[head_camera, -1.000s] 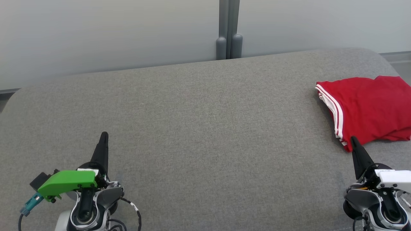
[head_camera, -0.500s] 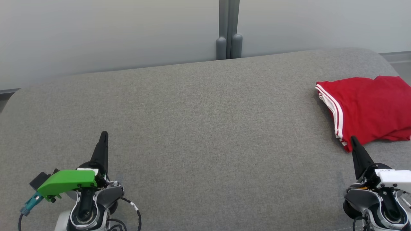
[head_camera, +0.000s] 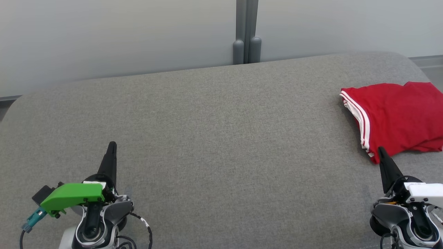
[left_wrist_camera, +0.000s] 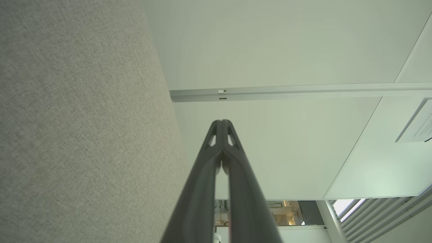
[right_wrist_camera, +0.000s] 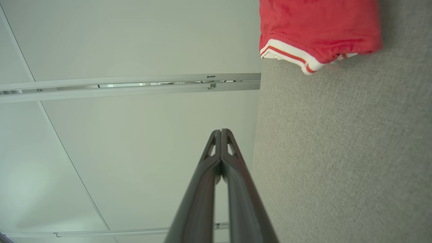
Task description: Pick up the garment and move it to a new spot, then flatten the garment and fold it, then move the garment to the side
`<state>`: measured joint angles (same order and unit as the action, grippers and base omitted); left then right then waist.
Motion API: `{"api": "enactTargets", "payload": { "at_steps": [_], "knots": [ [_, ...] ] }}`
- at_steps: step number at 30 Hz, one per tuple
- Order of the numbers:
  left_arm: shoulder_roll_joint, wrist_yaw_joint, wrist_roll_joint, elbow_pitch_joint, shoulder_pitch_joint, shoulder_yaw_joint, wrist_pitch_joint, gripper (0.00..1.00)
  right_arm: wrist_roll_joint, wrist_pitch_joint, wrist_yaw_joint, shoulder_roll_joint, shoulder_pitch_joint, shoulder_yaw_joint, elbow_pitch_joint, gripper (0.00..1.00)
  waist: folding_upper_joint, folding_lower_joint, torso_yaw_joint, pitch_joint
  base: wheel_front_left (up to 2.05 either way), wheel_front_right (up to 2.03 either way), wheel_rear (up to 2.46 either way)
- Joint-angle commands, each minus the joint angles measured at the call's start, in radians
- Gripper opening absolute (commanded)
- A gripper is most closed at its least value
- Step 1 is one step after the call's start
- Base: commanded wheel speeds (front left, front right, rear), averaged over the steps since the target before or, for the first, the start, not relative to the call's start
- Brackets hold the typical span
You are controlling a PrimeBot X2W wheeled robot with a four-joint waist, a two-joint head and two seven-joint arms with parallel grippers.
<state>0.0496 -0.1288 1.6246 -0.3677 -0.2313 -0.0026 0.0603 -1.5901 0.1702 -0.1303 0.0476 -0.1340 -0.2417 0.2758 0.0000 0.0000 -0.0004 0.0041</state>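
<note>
Left gripper (head_camera: 111, 144) at 7 o'clock: fingers pressed tip to tip, nothing held. Right gripper (head_camera: 381, 150) at 5 o'clock: same, pinched together and empty, tip near the garment's near corner. Folded red fabric garment with white-striped hem (head_camera: 398, 117) lies at 3 o'clock on the grey woven padded surface (head_camera: 221, 138). Grey vertical post (head_camera: 246, 31) at 12 o'clock, against the pale wall.

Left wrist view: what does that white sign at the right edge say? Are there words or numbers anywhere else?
Sign: a few lines of dark print, too small and tilted to read.
Garment: no words or numbers, just white stripes along one edge.
There is no other text to read.
</note>
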Motion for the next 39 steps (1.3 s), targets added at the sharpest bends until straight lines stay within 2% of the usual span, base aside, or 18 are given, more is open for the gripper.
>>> {"api": "enactTargets", "payload": {
  "at_steps": [1, 39],
  "knots": [
    [0.001, -0.006, 0.004, -0.003, -0.011, 0.002, 0.002, 0.00, -0.004, 0.002, -0.001, 0.005, -0.009, -0.002, 0.002, 0.00, 0.0000, 0.0000, 0.000, 0.000, 0.00, 0.00, 0.00],
    [0.001, -0.006, 0.004, -0.002, -0.011, 0.002, 0.002, 0.00, -0.004, 0.002, -0.001, 0.005, -0.009, -0.001, 0.002, 0.00, 0.0000, 0.0000, 0.000, 0.000, 0.00, 0.00, 0.00]
  ]
}}
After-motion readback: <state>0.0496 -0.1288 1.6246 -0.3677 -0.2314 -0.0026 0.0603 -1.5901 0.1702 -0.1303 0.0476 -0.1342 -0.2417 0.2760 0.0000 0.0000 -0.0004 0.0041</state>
